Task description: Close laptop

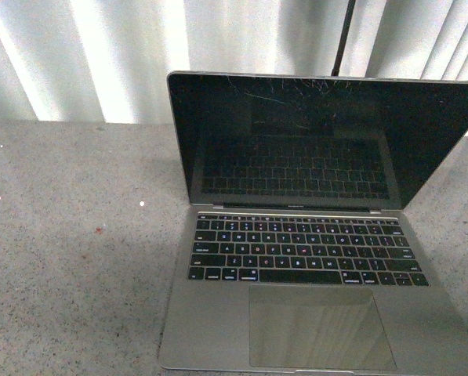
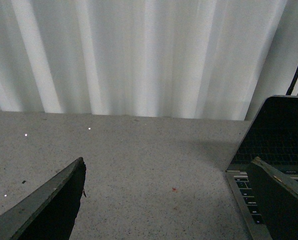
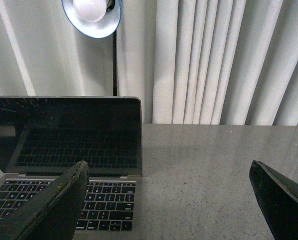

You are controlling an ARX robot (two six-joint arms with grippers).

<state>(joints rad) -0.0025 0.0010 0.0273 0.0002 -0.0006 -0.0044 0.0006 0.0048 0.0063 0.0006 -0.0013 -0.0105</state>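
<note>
Laptop (image 1: pixel 312 235) sat open at lower right of the front view on the table (image 1: pixel 77 235), screen raised. Left gripper (image 2: pixel 168 165) and right gripper (image 3: pixel 168 167) gaped wide, empty. Recommended: press the lid's top edge down evenly, slowly.

The laptop (image 1: pixel 441 329) wears a matt silver-grey metal shell. Its screen (image 1: pixel 320 141) is glossy black glass, mirroring the keyboard and laced with fine scratches near the top. The keys (image 1: pixel 304 251) look like matt black plastic, and the trackpad (image 1: pixel 316 325) is smooth with a soft sheen. Under it, the bench (image 1: pixel 69 258) is grey, speckled and grainy, like stone. Behind hangs a white pleated cloth curtain (image 1: pixel 77 55). The left tool (image 2: pixel 168 160) and right tool (image 3: pixel 168 162) show dull, dark fingers (image 2: pixel 49 210) with rough, worn edges.
</note>
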